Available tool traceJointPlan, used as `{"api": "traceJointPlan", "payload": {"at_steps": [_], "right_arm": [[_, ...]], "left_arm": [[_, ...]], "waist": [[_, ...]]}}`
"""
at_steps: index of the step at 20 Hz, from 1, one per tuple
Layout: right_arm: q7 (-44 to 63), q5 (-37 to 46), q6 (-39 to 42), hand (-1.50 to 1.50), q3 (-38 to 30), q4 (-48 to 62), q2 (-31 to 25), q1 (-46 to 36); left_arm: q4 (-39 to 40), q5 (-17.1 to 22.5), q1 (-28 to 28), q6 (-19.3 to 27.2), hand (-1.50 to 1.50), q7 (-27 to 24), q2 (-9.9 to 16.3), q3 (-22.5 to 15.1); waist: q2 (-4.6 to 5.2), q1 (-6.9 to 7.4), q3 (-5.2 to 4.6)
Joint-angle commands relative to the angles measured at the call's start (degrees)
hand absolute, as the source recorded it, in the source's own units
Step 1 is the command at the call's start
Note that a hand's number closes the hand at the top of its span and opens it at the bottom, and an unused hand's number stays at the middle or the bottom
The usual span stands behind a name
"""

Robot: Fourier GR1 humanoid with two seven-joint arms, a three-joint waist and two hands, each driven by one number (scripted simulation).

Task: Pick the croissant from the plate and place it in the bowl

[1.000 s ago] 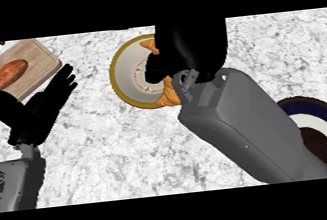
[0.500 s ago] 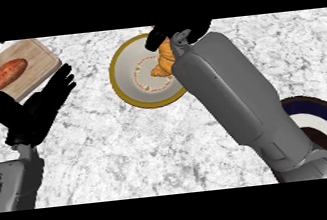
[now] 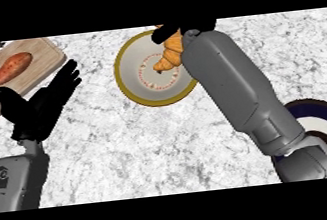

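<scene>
Now placing: right hand [image 3: 184, 29] curled over golden-brown crescent croissant [image 3: 170, 56] in gold-rimmed white bowl [image 3: 136, 87], left hand [image 3: 40, 107] resting spread; next, withdraw right hand.

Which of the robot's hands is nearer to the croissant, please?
Right. The right hand is at the croissant over the bowl; the left hand rests open, far left.

A golden-brown croissant [image 3: 170, 56] is lying in a white, gold-rimmed bowl [image 3: 135, 80]; the orange sweet potato [image 3: 12, 68] is resting on pale wood; the tabletop [image 3: 141, 149] is showing grey-white marbling.
</scene>
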Motion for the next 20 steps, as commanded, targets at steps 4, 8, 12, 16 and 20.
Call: {"api": "traceJointPlan", "payload": {"at_steps": [4,8,12,16,20], "right_arm": [[-10.65,-9.01,-11.68,-1.50,-7.08,6.92,0.06,-0.52],[-15.84,-9.01,-18.62,-1.50,-6.77,10.10,0.06,-2.02],[-20.04,-7.00,-22.82,-1.50,-6.95,14.52,0.05,-3.62],[-21.64,-6.69,-28.59,-1.50,-8.71,16.45,-0.75,-5.14],[-24.44,-5.76,-35.35,-1.50,-9.33,18.45,-1.05,-2.33]], "left_arm": [[0.16,-0.96,-0.40,0.57,0.00,-0.92,-1.01,-0.90],[1.10,-1.71,-1.73,0.82,0.00,-0.96,-0.93,-1.10],[1.22,-1.37,-0.26,-0.12,0.00,-1.89,-0.59,-0.90],[3.66,-0.13,-2.03,0.16,0.00,-0.86,0.95,2.11],[-1.00,-0.13,1.67,0.34,0.00,0.94,0.58,1.09]], "waist": [[0.43,0.87,0.05],[0.81,1.93,0.02],[0.34,0.77,-0.05],[-0.28,-1.48,-0.04],[-1.17,-2.39,0.03]]}}
